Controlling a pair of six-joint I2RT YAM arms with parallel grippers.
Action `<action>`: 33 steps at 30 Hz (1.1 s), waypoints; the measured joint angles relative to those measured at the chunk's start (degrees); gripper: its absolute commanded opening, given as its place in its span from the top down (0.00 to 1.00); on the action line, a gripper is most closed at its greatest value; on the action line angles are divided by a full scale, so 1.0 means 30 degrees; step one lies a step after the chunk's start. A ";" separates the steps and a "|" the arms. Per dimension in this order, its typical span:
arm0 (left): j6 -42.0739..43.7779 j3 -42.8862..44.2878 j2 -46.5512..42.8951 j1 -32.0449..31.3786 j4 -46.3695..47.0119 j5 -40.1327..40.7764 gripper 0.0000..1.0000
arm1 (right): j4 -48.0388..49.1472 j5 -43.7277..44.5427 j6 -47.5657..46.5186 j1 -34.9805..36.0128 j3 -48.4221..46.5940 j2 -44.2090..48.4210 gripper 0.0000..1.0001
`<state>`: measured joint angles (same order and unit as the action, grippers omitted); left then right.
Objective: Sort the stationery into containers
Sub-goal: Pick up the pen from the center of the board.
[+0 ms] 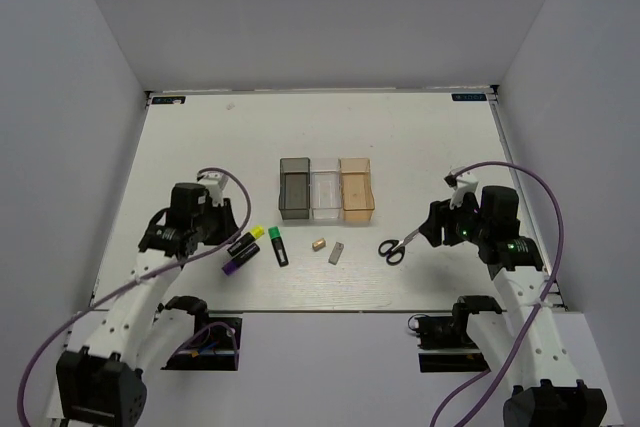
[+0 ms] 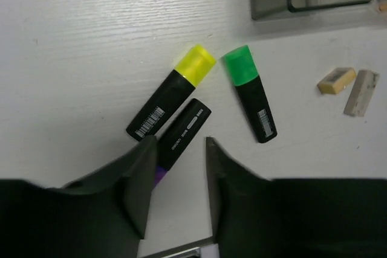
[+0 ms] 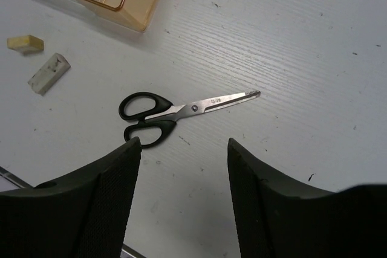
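Three markers lie at the front left: yellow-capped (image 2: pixel 171 92), green-capped (image 2: pixel 251 93) and purple-capped (image 2: pixel 181 132). My left gripper (image 2: pixel 178 143) hovers open just over the purple-capped one, whose cap end is partly hidden under the left finger. A tan block (image 2: pixel 337 80) and a grey block (image 2: pixel 361 92) lie side by side to the right. Black-handled scissors (image 3: pixel 181 112) lie shut on the table just ahead of my open right gripper (image 3: pixel 183 143), which holds nothing. The dark grey bin (image 1: pixel 295 190), clear bin (image 1: pixel 325 195) and orange bin (image 1: pixel 357 190) stand in a row mid-table.
White walls enclose the table (image 1: pixel 200 147) on three sides. The arm bases and purple cables (image 1: pixel 540 207) sit along the near edge. The bins look empty from above.
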<state>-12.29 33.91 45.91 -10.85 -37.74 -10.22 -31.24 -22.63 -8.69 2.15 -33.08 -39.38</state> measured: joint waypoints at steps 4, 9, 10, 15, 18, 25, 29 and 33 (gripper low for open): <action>0.1078 0.1472 0.3439 -0.0998 -0.0423 0.0634 0.38 | -0.0255 -0.0109 -0.0109 0.0000 -0.0007 -0.0036 0.36; 0.2616 0.1865 0.6550 -0.2033 -0.0248 0.1115 0.38 | -0.0510 -0.0189 -0.0160 0.0000 -0.0080 -0.0270 0.32; 0.2914 0.1865 0.6987 -0.2142 -0.0189 0.1224 0.40 | -0.0590 -0.0233 -0.0168 0.0000 -0.0087 -0.0335 0.31; 0.4189 0.1872 0.8480 -0.2739 0.0576 0.2084 0.41 | -0.0867 -0.0466 -0.0168 0.0000 -0.0204 -0.0430 0.31; 0.4670 0.2076 0.9158 -0.3009 0.1166 0.2594 0.41 | -0.0984 -0.0597 -0.0168 0.0000 -0.0357 -0.0415 0.31; 0.5056 0.2477 1.0958 -0.3177 0.2594 0.3053 0.41 | -0.1144 -0.0823 -0.0175 0.0000 -0.0423 -0.0415 0.30; 0.5122 0.2477 1.1613 -0.3264 0.2900 0.3147 0.45 | -0.1173 -0.0933 -0.0175 0.0000 -0.0437 -0.0408 0.28; 0.5158 0.2470 1.2029 -0.3315 0.3133 0.3614 0.52 | -0.1290 -0.1005 -0.0175 0.0000 -0.0437 -0.0408 0.27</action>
<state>3.18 41.32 82.00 -20.80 -28.34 0.62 -35.11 -25.65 -9.21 2.15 -34.39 -40.60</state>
